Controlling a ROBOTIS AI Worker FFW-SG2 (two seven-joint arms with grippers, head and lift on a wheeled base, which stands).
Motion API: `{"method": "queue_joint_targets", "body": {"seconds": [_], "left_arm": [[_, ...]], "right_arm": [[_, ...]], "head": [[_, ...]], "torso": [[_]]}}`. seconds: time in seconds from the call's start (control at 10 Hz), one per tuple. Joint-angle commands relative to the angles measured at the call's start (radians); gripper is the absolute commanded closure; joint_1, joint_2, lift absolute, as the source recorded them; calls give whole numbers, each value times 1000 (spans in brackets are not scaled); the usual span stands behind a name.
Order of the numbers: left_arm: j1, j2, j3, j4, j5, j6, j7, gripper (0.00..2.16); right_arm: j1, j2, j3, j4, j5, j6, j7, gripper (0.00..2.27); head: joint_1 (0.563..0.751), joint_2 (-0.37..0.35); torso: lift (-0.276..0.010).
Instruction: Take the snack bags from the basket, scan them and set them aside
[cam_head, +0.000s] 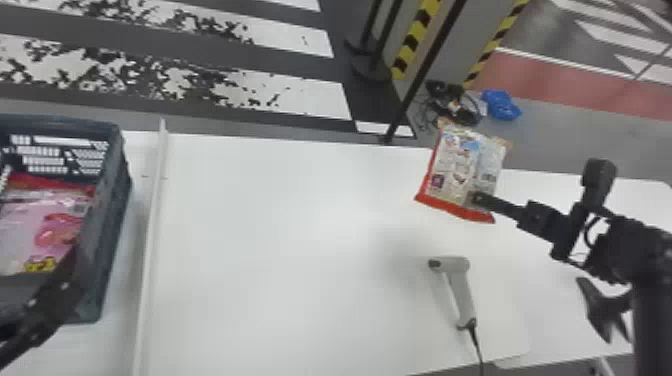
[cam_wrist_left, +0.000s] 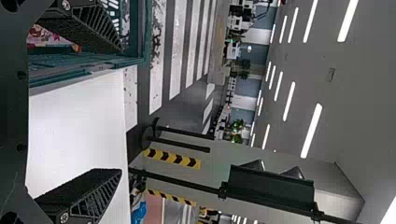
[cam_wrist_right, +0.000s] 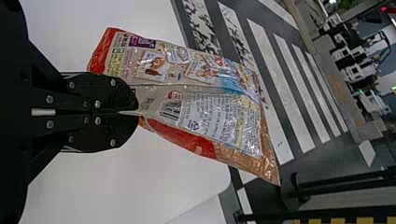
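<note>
At the right of the head view, my right gripper (cam_head: 477, 199) is shut on a red-edged snack bag (cam_head: 462, 165), held above the white table's far part. In the right wrist view the right gripper (cam_wrist_right: 135, 112) pinches that snack bag (cam_wrist_right: 201, 107) by its back seam, barcode beside the fingertips. My left gripper (cam_head: 65, 270) is by the basket's near right side; in the left wrist view the left gripper (cam_wrist_left: 119, 112) stands open with nothing between its fingers. Pink and red snack bags (cam_head: 45, 225) lie in the dark basket (cam_head: 112, 210). The scanner (cam_head: 460, 287) rests on the table, nearer than the held bag.
A raised white strip (cam_head: 152, 225) runs along the table (cam_head: 280, 240) between basket and scanner. The scanner's cable (cam_head: 477, 345) trails off the near edge. Beyond the far edge stand black posts (cam_head: 425, 65), with cables and a blue item (cam_head: 501, 105) on the floor.
</note>
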Motion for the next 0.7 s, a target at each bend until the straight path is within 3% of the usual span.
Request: {"method": "queue_joint_targets", "body": {"seconds": [0.0, 0.1, 0.6], "left_arm": [[-15, 5, 1, 17, 6, 0, 1, 83], [-23, 6, 1, 23, 13, 0, 1, 83], [-40, 14, 1, 32, 30, 0, 0, 83]], "right_arm": [[-21, -12, -13, 113, 3, -116, -45, 1652], [-30, -10, -15, 166, 18, -165, -108, 1652], [-47, 22, -13, 322, 7, -291, -610, 1652]], "head": [[695, -350], [695, -350], [695, -350]], "torso": [[-75], [-75], [-75]]}}
